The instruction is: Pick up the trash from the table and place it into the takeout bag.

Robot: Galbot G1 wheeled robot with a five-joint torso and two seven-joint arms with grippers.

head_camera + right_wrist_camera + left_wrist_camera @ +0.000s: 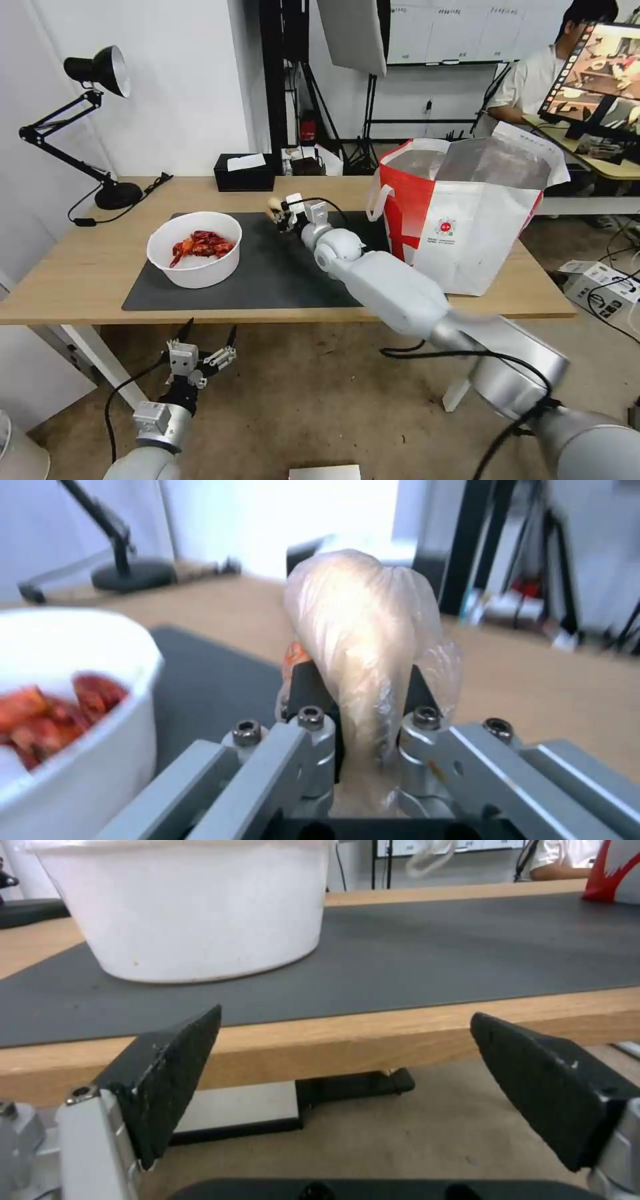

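Note:
My right gripper (279,215) is over the far middle of the dark mat, shut on a beige lump (363,625) that looks like crumpled clear plastic; the lump (273,205) pokes out past the fingers. A white round bowl (195,249) of red crayfish shells (50,712) stands on the mat's left part, to the left of that gripper. The takeout bag (467,220), white with red panels and foil lining, stands open on the table's right end. My left gripper (208,333) hangs open below the table's front edge, in front of the bowl (187,910).
The light-wood table (80,267) carries a dark-grey mat (280,280). A black desk lamp (100,120) stands at the far left and a black tissue box (245,172) at the back edge. Cables and boxes lie on the floor at right.

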